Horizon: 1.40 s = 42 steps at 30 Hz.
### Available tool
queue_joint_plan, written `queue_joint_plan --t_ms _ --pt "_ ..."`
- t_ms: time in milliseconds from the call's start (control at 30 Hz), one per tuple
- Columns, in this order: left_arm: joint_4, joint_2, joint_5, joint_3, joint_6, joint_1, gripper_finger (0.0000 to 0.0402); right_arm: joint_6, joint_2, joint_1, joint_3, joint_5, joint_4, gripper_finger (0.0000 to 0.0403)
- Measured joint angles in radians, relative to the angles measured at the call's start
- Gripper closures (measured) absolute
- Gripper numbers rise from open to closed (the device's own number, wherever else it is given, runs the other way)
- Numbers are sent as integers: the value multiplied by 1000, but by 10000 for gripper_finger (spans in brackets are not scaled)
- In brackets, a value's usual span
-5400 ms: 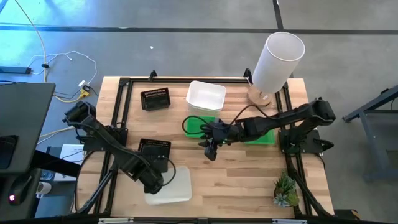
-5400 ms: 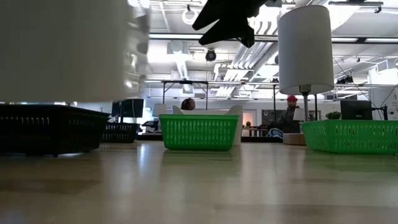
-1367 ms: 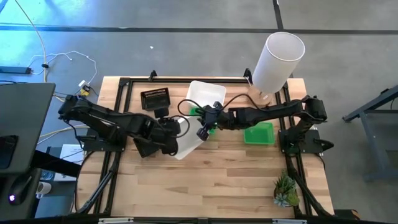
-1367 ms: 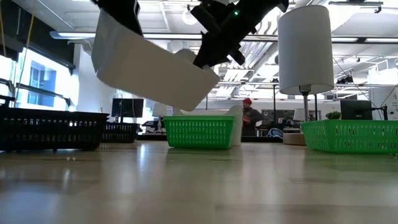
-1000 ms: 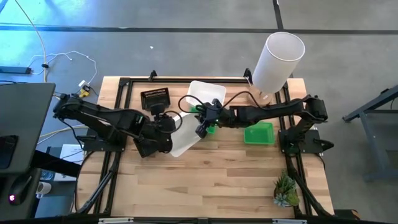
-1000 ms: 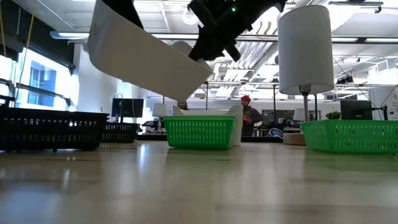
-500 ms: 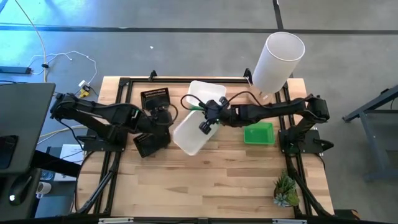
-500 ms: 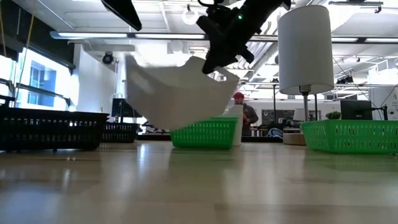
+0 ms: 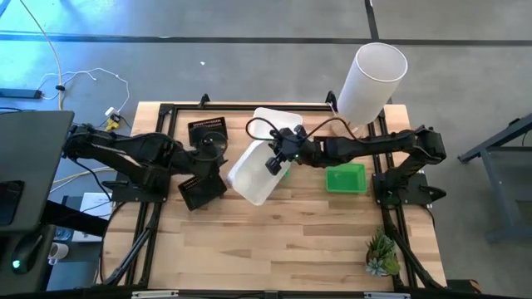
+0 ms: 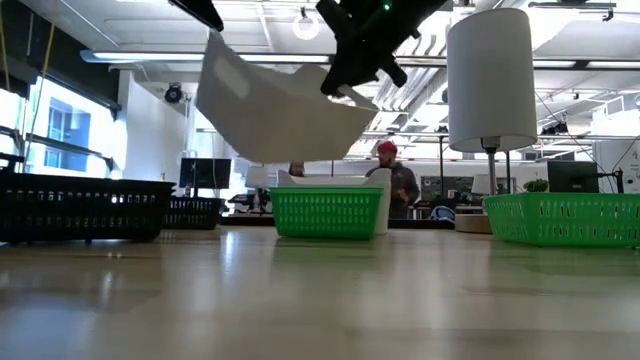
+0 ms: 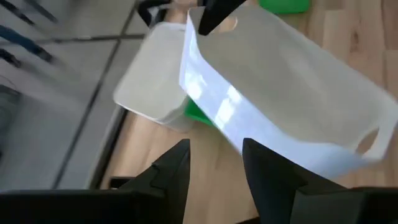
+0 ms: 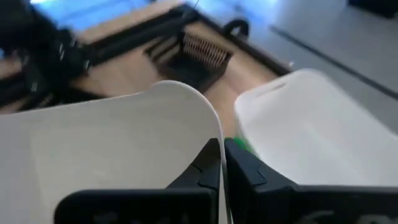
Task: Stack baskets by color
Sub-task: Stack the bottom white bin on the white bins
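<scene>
A white basket (image 9: 253,173) hangs tilted above the table's middle, with my right gripper (image 12: 222,146) shut on it. My left gripper (image 11: 214,155) stands open just left of it (image 9: 216,149), with nothing between its fingers. A second white basket (image 9: 278,124) rests on its base at the far middle, and a green basket (image 10: 330,212) stands in front of it. Another green basket (image 9: 345,177) sits to the right. Two black baskets (image 9: 208,131) (image 9: 202,189) sit on the left. My right gripper pinches the rim of the white basket's short end wall (image 12: 208,127), beside its handle cut-out (image 11: 230,25), with one finger inside and one outside. The fingers come from the table's right, slanting down. The basket hangs lifted clear and tilted, its far end lower (image 10: 250,140).
A tall white cylinder (image 9: 371,79) stands at the far right corner and a small potted plant (image 9: 381,256) at the near right. Black frame rails (image 9: 162,141) run along the table's sides. Bare wood (image 9: 283,241) lies toward the near edge. A person (image 10: 390,175) shows in the room behind.
My left gripper has come off the white basket and drawn back toward the table's left and far side. The basket, now held only by my right gripper, swung down at its free end and then rose again as that gripper lifted and rolled.
</scene>
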Motion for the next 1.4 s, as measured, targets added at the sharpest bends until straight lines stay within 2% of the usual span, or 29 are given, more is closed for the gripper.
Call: queue_joint_plan --t_ms 167,267,433,733,967,1167,1400 --pt "19 -65 -72 0 90 0 268 12 -26 -18 2 77 66 402" --pt "44 -111 -102 0 136 2 268 32 -36 -43 2 78 97 402" --pt "71 -187 -118 0 185 2 268 116 -36 -107 2 99 123 403" --pt "63 -271 -126 0 185 2 268 296 -36 -204 2 100 99 403" --pt "60 -284 -126 -14 181 2 268 484 -35 -251 2 101 -51 403" --pt "47 -292 -125 -65 178 2 268 612 -47 -235 2 121 -237 403" --pt "45 -302 -124 -66 150 2 268 729 -85 -219 2 176 -312 403"
